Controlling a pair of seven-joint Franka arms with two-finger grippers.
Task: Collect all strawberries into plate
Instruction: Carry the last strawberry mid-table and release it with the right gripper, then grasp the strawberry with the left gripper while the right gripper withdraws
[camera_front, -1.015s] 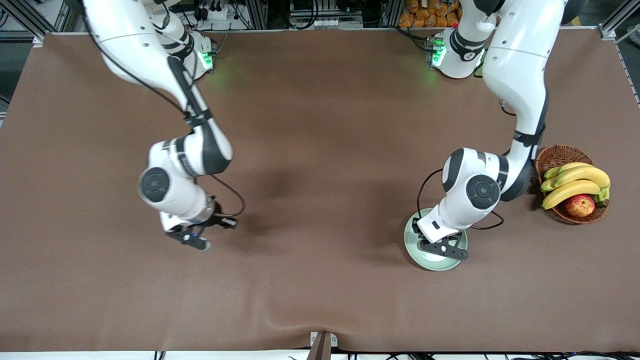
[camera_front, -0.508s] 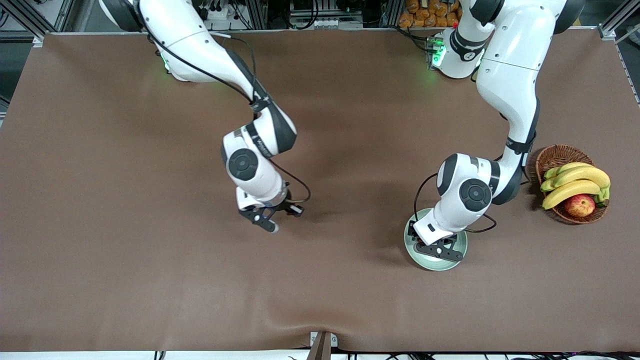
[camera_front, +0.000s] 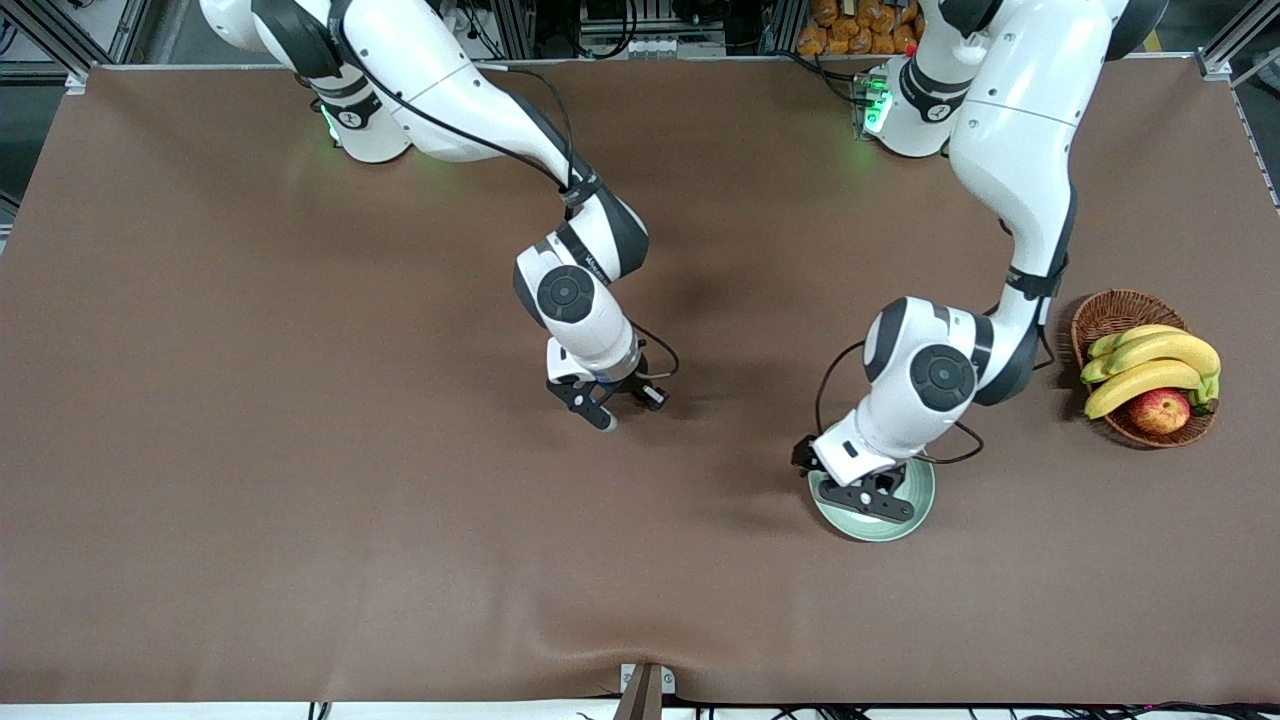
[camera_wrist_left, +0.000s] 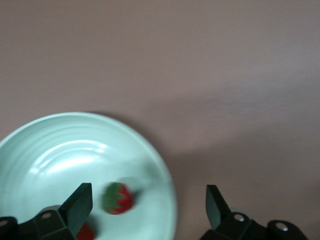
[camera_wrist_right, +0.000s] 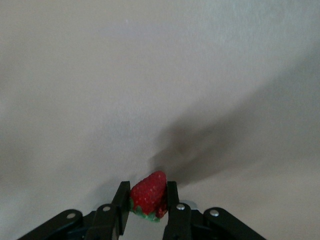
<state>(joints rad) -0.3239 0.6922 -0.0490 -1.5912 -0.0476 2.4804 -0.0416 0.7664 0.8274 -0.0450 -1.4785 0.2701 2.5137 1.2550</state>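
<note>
The pale mint-green plate (camera_front: 872, 530) lies toward the left arm's end of the table, and my left gripper (camera_front: 868, 497) hangs open just above it. In the left wrist view the plate (camera_wrist_left: 60, 150) holds two strawberries. One strawberry (camera_wrist_left: 118, 198) looks blurred between the spread fingers of the left gripper (camera_wrist_left: 148, 202). The other strawberry (camera_wrist_left: 86, 232) is half hidden by a finger. My right gripper (camera_front: 603, 410) is over the bare middle of the table. In the right wrist view the right gripper (camera_wrist_right: 147, 197) is shut on a third strawberry (camera_wrist_right: 148, 192).
A brown wicker basket (camera_front: 1110, 310) with bananas (camera_front: 1150, 365) and a red-yellow apple (camera_front: 1160, 410) stands at the left arm's end of the table, beside the plate. A brown cloth (camera_front: 300, 500) covers the table.
My left gripper has opened over the plate and let a strawberry fall into it. The right arm has swung across the table toward the plate, still shut on its strawberry.
</note>
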